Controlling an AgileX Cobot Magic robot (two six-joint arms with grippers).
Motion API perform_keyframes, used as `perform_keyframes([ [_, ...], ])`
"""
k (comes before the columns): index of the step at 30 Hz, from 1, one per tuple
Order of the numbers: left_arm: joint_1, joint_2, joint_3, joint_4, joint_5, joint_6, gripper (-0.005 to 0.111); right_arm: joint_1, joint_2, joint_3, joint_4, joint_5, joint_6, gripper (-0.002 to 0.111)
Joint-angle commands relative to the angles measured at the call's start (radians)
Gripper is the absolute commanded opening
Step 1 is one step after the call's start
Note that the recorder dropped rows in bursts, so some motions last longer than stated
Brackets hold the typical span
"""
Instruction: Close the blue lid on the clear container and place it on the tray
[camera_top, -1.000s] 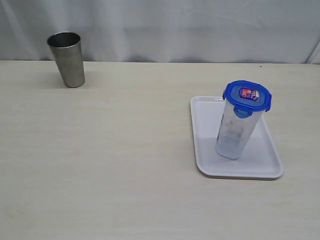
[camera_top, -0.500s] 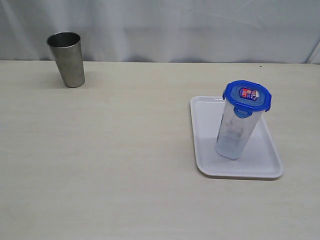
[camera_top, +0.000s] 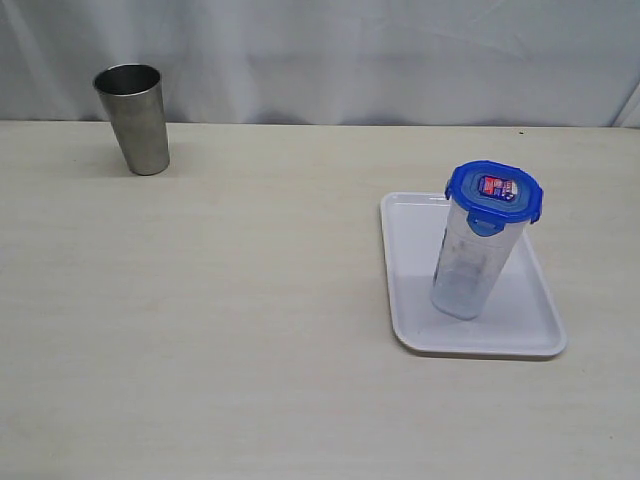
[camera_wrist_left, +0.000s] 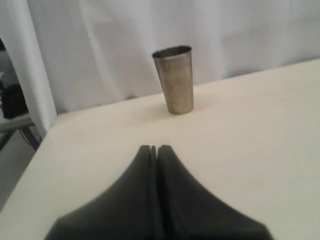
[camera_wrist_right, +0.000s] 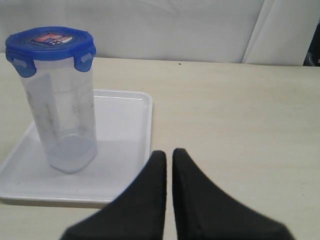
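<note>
A: On the tray (camera_top: 410, 285), what stands there?
B: The clear container (camera_top: 468, 275), upright, with the blue lid (camera_top: 493, 190) seated on its top.
A: And the grippers?
B: The left gripper (camera_wrist_left: 154, 149) and the right gripper (camera_wrist_right: 169, 153) are both closed with nothing between their fingers, and neither touches the container. A metal cup (camera_top: 135, 118) stands far across the table (camera_top: 250, 300).

Left claw (camera_wrist_left: 154, 148) closed; right claw (camera_wrist_right: 169, 152) seemingly closed.

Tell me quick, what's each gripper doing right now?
Left gripper: shut, holding nothing.
Right gripper: shut, holding nothing.
</note>
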Motion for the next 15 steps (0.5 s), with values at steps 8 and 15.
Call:
perform_keyframes([
  [8, 0.003, -0.002, 0.002, -0.039, 0.056, -0.032, 0.0, 0.001, -0.004, 0.001, -0.007, -0.003, 0.003, 0.005],
  [15, 0.003, -0.002, 0.002, -0.039, 0.056, -0.032, 0.0, 0.001, -0.004, 0.001, -0.007, -0.003, 0.003, 0.005],
])
